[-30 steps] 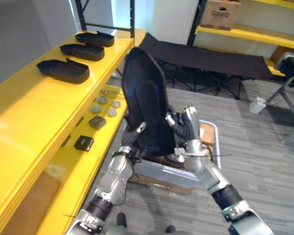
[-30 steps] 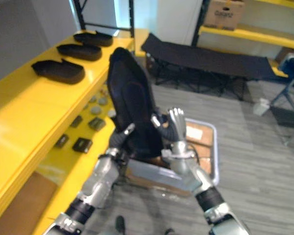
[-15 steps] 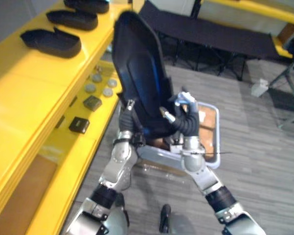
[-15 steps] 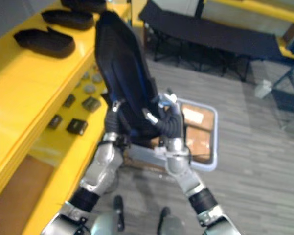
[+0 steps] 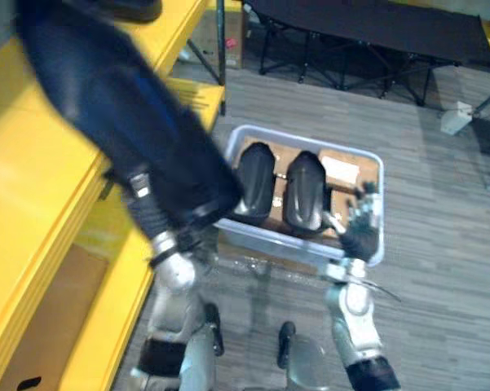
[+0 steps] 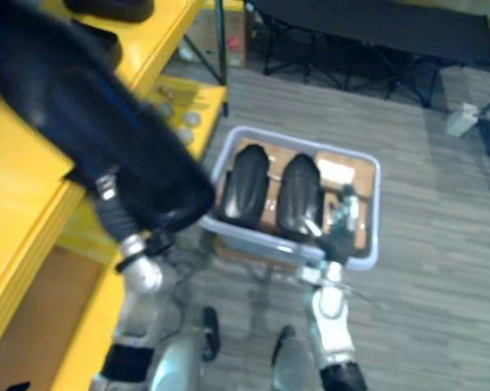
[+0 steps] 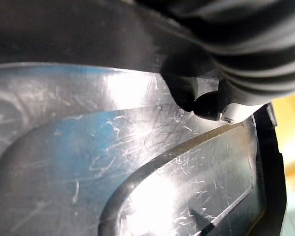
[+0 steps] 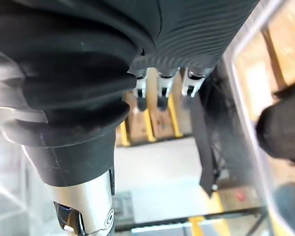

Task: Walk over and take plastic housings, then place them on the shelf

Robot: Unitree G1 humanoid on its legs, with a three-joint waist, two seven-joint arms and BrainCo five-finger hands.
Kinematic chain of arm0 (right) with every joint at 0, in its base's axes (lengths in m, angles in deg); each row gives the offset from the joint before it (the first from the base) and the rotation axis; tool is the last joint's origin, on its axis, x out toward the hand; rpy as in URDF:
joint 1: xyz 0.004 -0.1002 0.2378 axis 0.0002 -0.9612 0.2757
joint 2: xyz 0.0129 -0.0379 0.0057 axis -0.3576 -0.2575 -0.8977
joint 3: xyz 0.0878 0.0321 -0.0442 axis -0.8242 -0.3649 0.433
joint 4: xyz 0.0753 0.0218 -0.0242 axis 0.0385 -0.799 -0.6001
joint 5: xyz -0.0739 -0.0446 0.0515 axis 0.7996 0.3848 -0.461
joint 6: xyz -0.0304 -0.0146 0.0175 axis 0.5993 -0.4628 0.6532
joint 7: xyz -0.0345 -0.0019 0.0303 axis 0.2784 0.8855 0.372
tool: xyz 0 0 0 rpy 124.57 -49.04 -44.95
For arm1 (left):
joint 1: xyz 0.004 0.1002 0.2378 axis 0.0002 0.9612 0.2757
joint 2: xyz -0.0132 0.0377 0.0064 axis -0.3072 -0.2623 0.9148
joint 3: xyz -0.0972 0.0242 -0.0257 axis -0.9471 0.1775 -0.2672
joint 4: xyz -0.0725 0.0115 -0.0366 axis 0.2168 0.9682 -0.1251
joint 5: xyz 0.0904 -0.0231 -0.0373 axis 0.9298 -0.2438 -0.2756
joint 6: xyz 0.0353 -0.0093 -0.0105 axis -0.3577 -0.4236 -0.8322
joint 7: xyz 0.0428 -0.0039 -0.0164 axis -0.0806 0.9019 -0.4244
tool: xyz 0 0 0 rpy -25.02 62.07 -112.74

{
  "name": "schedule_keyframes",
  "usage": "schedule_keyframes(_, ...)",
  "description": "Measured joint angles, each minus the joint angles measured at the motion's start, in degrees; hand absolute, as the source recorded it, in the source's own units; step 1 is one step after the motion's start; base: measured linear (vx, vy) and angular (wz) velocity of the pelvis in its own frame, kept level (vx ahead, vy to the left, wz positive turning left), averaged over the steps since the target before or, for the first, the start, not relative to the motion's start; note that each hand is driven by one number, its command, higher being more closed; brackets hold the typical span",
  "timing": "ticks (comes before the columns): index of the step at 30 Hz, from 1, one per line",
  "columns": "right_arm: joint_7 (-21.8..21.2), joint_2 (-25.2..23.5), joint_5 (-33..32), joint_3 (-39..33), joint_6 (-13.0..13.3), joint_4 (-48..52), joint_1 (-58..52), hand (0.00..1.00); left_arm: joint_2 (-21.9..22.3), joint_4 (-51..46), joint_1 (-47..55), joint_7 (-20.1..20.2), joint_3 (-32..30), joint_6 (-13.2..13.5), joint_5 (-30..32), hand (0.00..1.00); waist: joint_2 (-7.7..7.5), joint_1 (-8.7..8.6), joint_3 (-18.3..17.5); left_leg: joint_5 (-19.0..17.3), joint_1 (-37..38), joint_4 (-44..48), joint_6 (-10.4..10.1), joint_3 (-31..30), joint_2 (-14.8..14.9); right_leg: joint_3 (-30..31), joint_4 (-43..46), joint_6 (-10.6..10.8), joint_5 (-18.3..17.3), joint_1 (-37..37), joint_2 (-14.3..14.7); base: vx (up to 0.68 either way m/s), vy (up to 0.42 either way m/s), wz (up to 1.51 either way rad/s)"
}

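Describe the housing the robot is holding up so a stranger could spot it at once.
Find the long yellow shelf on the robot's left. Over its edge the left hand holds up a large dark housing. Unlike the two housings lying side by side in the pale bin on the floor, it is airborne and tilted.

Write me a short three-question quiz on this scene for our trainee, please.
1. True or false: the right hand is holding a housing.
2. How many black housings lie in the grey bin? A one, B two, C three.
3. Fill in: the large black housing raised by the yellow shelf is carried by the ___ hand.
Key: 1 false, it is open near the bin's rim; 2 B; 3 left hand.
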Motion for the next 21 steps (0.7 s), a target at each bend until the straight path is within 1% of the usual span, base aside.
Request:
schedule_keyframes(1,-1.06,1.01,-0.27,-0.48,-0.78,-0.06,0.1,0.0,-0.07,-0.66,2.52,0.32,-3.36,-0.01,-0.03,1.0,0.6,0.4,-0.22,0.04,0.2,-0.03,-0.06,-1.78,-0.23,-1.92,-1.05,0.0,-0.01,1.88,0.09,0.1,-0.035,0.65)
schedule_keyframes(2,-1.81,1.71,-0.38,-0.72,-1.72,-0.33,0.51,0.0,-0.07,-1.37,4.79,0.82,-6.38,0.01,-0.03,1.0,1.21,1.27,-0.59,0.03,0.34,0.02,-0.05,-3.42,-0.54,-3.79,-1.81,-0.02,-0.14,3.47,0.14,0.1,-0.034,0.71)
schedule_keyframes(4,-1.75,2.35,-0.21,-0.98,-2.36,-1.89,2.23,0.0,-0.06,-1.45,6.89,1.58,-9.92,0.03,-0.07,1.0,2.19,2.88,-1.33,0.02,0.37,0.02,-0.05,-5.07,-0.95,-5.81,-2.58,0.04,-0.16,5.0,0.17,0.08,-0.015,0.57)
schedule_keyframes(6,-2.2,2.8,-0.2,-0.77,-4.56,-6.34,7.2,0.0,-0.06,-1.48,10.15,2.58,-14.78,0.06,-0.25,1.0,3.77,5.7,-2.33,-0.02,0.6,0.0,-0.05,-7.22,-1.59,-8.22,-3.41,0.19,-0.17,7.27,0.25,0.14,-0.006,0.53)
schedule_keyframes(7,-3.16,2.76,-0.31,-0.59,-5.16,-7.76,8.56,0.0,-0.01,-1.57,11.17,2.84,-15.71,0.08,-0.33,1.0,4.11,6.27,-2.52,-0.02,0.8,-0.09,-0.05,-7.65,-1.78,-8.79,-3.79,0.24,-0.2,7.92,0.25,0.13,-0.005,0.45)
schedule_keyframes(9,-6.6,2.92,-0.45,1.81,-7.3,-11.89,12.22,0.0,0.4,-1.93,15.15,2.92,-19.2,0.12,-0.06,1.0,4.96,8.71,-3.7,0.07,1.63,-1.04,-0.19,-9.46,-2.62,-11.16,-5.19,0.31,-0.48,10.15,0.15,0.07,-0.013,0.44)
schedule_keyframes(10,-7.39,2.92,-0.5,2.94,-7.7,-12.38,12.62,0.0,0.55,-1.99,16.16,2.93,-20.36,0.15,0.08,1.0,5.06,9.28,-4.12,0.11,1.61,-1.2,-0.25,-10.14,-2.94,-11.84,-5.55,0.19,-0.77,10.63,0.15,0.07,-0.02,0.51)
schedule_keyframes(11,-9.18,2.77,-0.95,4.89,-8.14,-13.21,12.95,0.0,0.88,-2.0,17.64,2.87,-22.61,0.25,0.23,1.0,5.2,10.23,-4.68,0.19,1.65,-1.46,-0.37,-11.28,-3.41,-13.32,-6.11,0.09,-1.19,11.59,0.1,0.07,-0.024,0.58)
schedule_keyframes(12,-11.03,2.4,-1.04,6.69,-8.47,-14.47,13.06,0.0,1.26,-2.03,18.96,2.59,-24.82,0.33,0.96,1.0,4.99,11.5,-5.16,0.3,1.84,-1.78,-0.53,-12.36,-3.89,-14.71,-6.54,0.17,-1.62,12.49,-0.04,0.07,-0.026,0.57)
schedule_keyframes(13,-11.82,2.09,-1.04,7.56,-8.51,-15.18,13.23,0.0,1.56,-2.14,19.45,2.48,-25.99,0.33,1.68,1.0,4.96,12.15,-5.19,0.3,2.0,-1.75,-0.53,-13.15,-4.15,-15.68,-6.78,0.06,-1.76,13.21,-0.03,0.07,-0.04,0.64)
schedule_keyframes(14,-12.88,1.4,-1.01,8.74,-8.54,-16.58,13.37,0.0,2.33,-2.94,20.23,2.64,-28.26,0.34,3.17,1.0,4.76,13.18,-5.31,0.31,2.2,-1.73,-0.54,-14.77,-4.82,-17.63,-7.02,0.15,-2.06,14.7,-0.01,0.07,-0.046,0.66)
schedule_keyframes(15,-13.38,0.61,-0.99,9.51,-8.54,-17.62,13.44,0.0,2.68,-4.0,21.44,3.09,-29.77,0.48,4.16,1.0,4.41,14.37,-5.52,0.31,2.2,-1.6,-0.55,-16.0,-5.35,-19.17,-7.21,-0.01,-2.6,15.54,-0.09,0.07,-0.05,0.68)
schedule_keyframes(16,-13.62,0.22,-0.99,9.95,-8.55,-18.17,13.52,0.0,2.73,-4.49,22.11,3.28,-30.63,0.71,4.7,1.0,4.17,14.76,-5.66,0.3,2.11,-1.49,-0.55,-16.6,-5.56,-19.89,-7.34,-0.15,-2.74,15.81,-0.02,0.06,-0.053,0.6)
schedule_keyframes(17,-14.05,-0.46,-0.84,10.82,-8.55,-18.55,13.51,0.0,2.83,-5.64,23.46,4.32,-32.37,1.3,5.03,1.0,3.74,15.76,-5.91,0.12,1.67,-1.01,-0.63,-17.65,-5.97,-20.96,-7.5,0.05,-3.09,16.3,0.07,0.04,-0.041,0.43)
schedule_keyframes(18,-14.12,-0.64,-0.79,11.25,-8.55,-18.54,13.54,0.0,2.97,-6.03,24.02,4.88,-33.12,1.77,5.07,1.0,3.64,16.19,-6.09,-0.1,1.11,-0.39,-0.55,-18.06,-6.08,-21.72,-7.59,0.13,-3.17,16.46,0.18,0.04,-0.032,0.44)
schedule_keyframes(19,-14.09,-0.84,-0.62,12.3,-8.64,-18.55,13.78,0.0,3.71,-6.7,24.76,5.93,-34.56,2.52,5.05,1.0,3.61,16.95,-6.19,-0.73,0.31,0.81,-0.67,-18.51,-6.21,-22.45,-7.78,0.06,-3.27,16.67,0.46,0.02,-0.006,0.24)
schedule_keyframes(20,-14.08,-1.03,0.66,12.75,-9.27,-18.55,13.97,0.0,4.88,-7.35,25.64,7.07,-35.53,2.67,4.81,1.0,3.63,17.84,-6.23,-1.21,0.03,1.6,-0.57,-18.81,-6.24,-22.53,-7.93,0.04,-3.3,16.85,0.6,0.02,0.003,0.17)
schedule_keyframes(21,-14.04,-1.09,1.56,13.01,-9.55,-18.55,14.03,0.0,5.28,-7.51,25.99,7.55,-35.82,2.77,4.52,1.0,3.57,17.96,-6.31,-1.42,-0.09,1.9,-0.53,-18.89,-6.3,-22.64,-7.97,0.01,-3.35,16.95,0.61,0.01,0.011,0.06)
